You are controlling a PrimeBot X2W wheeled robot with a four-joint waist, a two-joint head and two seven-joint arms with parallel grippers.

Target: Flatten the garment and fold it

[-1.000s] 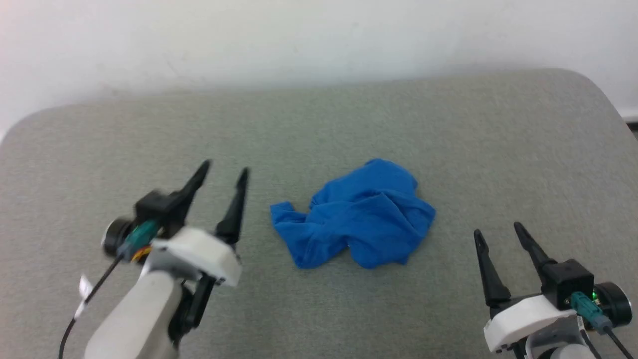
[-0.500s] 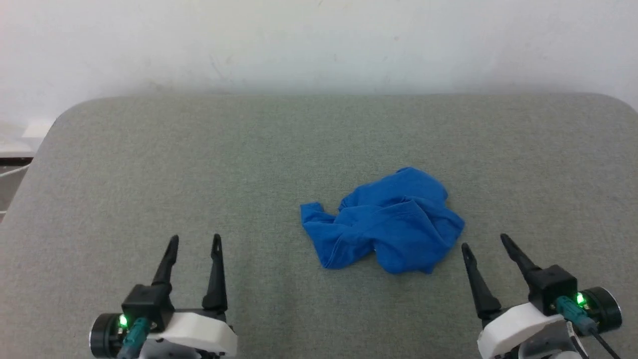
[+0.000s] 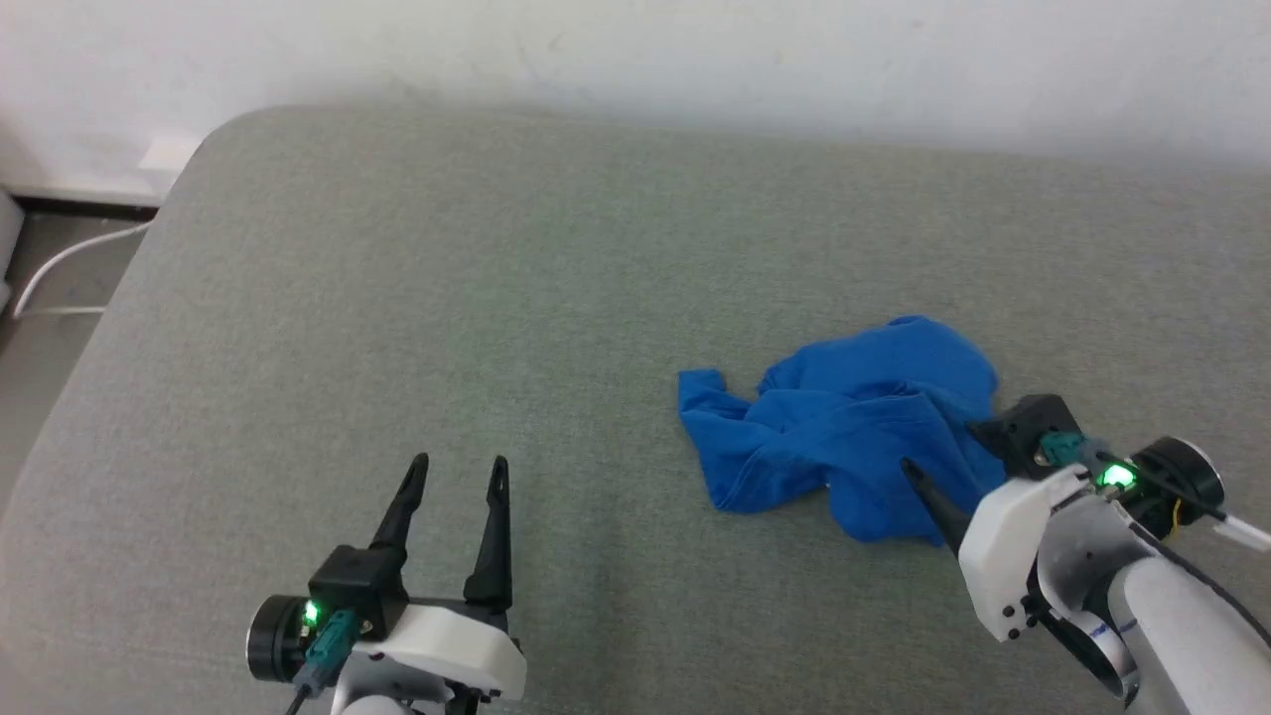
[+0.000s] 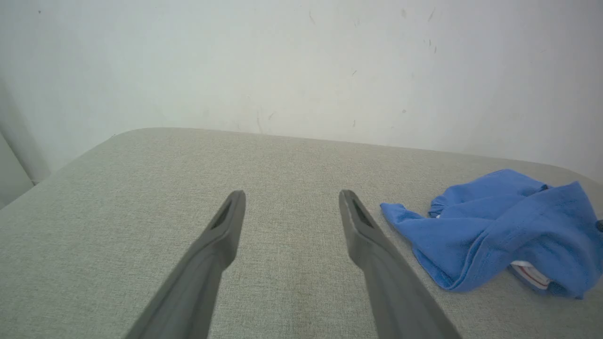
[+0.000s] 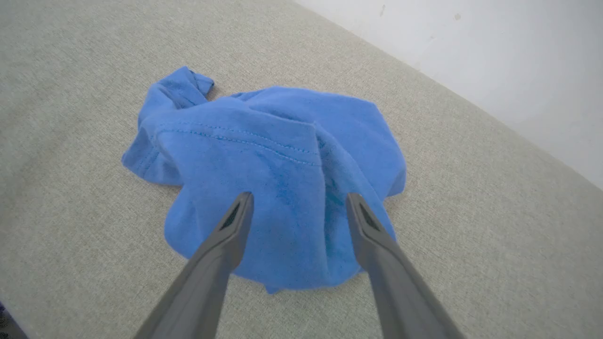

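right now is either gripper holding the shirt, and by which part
Nothing is held: the right gripper is open over the crumpled garment, the left gripper open and apart from it.

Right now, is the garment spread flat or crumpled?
Crumpled: the garment lies in a bunched heap on the grey padded surface, its hem folded over itself.

Head view: high on the robot, facing forward and down across the grey padded surface (image 3: pixel 447 298) to the white wall (image 3: pixel 695 40); widest, farthest.
Left wrist view: low over the surface, facing toward the wall along the spread fingers of the left gripper (image 4: pixel 292 193); garment (image 4: pixel 494 230) at right, well off.
Right wrist view: close above the garment, facing down at a slant between the spread fingers of the right gripper (image 5: pixel 300 195).
Shared: garment, surface and wall in all three; head view also takes in both grippers.
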